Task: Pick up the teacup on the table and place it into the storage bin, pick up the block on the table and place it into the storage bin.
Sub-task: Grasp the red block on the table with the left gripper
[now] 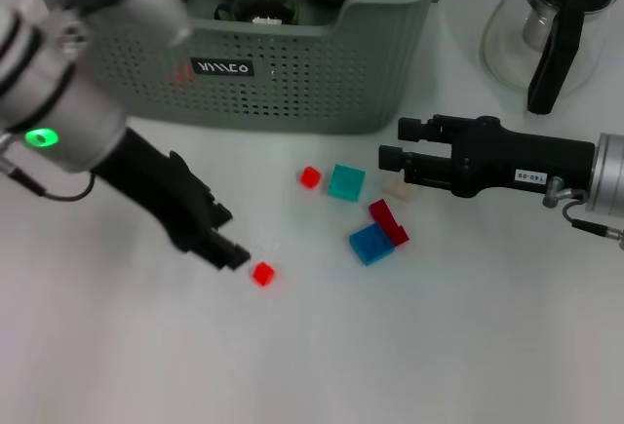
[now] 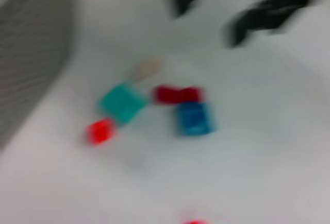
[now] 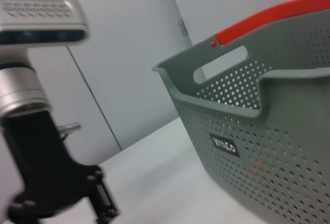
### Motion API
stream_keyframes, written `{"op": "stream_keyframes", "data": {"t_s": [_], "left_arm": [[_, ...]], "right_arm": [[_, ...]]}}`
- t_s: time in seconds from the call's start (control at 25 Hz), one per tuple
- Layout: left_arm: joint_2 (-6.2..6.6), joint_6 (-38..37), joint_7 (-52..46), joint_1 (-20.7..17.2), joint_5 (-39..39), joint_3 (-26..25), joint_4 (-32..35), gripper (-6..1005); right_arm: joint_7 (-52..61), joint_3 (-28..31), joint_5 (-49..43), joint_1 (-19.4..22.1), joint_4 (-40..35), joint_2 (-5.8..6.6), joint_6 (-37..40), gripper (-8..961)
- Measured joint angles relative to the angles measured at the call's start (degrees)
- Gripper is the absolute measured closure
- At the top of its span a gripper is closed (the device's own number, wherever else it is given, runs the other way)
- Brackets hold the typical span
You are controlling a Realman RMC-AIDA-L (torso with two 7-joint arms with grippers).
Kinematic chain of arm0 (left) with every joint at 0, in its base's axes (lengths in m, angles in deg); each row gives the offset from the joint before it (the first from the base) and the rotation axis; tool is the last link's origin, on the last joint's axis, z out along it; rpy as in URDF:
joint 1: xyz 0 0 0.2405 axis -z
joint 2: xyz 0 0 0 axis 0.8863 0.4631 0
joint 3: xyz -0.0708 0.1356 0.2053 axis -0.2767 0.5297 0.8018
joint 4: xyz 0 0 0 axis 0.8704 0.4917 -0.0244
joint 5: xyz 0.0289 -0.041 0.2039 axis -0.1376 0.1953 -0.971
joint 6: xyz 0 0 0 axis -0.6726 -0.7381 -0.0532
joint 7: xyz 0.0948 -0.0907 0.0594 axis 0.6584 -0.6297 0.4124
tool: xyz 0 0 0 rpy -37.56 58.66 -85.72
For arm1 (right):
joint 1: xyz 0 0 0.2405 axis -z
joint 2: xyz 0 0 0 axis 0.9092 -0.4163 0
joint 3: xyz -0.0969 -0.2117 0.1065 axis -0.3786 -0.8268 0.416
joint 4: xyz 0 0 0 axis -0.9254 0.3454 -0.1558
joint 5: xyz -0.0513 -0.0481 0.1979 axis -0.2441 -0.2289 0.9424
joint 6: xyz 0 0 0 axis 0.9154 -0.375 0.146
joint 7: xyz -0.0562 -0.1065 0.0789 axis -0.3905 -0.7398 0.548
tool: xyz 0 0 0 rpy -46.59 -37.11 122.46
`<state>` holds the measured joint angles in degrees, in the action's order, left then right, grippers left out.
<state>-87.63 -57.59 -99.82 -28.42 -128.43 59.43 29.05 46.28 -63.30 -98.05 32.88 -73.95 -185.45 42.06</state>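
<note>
Blocks lie scattered on the white table (image 1: pixel 468 346) before the storage bin (image 1: pixel 322 83); one small red block (image 1: pixel 262 274) sits apart, bare tabletop around it, just beside the left gripper (image 1: pixel 231 254), whose fingers are part open; the right gripper (image 1: pixel 395 143), fingers parted, empty, hovers beside the peach block (image 1: pixel 399 189); teal block (image 1: pixel 345 182) nearby.

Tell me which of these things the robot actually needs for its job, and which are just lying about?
Part of the job:
- grey-green perforated plastic storage bin
- small coloured blocks on the white table: red cube, teal square, blue square

Just lying about:
- glass carafe with black handle
</note>
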Motion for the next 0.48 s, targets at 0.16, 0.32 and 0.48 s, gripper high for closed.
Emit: {"op": "stream_keyframes", "data": {"t_s": [0.16,0.32,0.48], "left_arm": [[0.34,5.0,-19.5,0.6,-3.2,7.5,0.5,430],[-0.03,6.1,-27.3,1.1,-3.5,11.6,-0.4,432],[0.03,7.6,-31.3,1.0,-3.7,17.8,-0.6,434]], "right_arm": [[0.0,0.0,0.0,0.2,0.2,-0.02,-0.2,312],[-0.1,0.0,0.0,0.1,0.2,-0.03,-0.7,312],[0.0,0.0,0.0,-0.1,0.0,0.02,-0.7,312]]}}
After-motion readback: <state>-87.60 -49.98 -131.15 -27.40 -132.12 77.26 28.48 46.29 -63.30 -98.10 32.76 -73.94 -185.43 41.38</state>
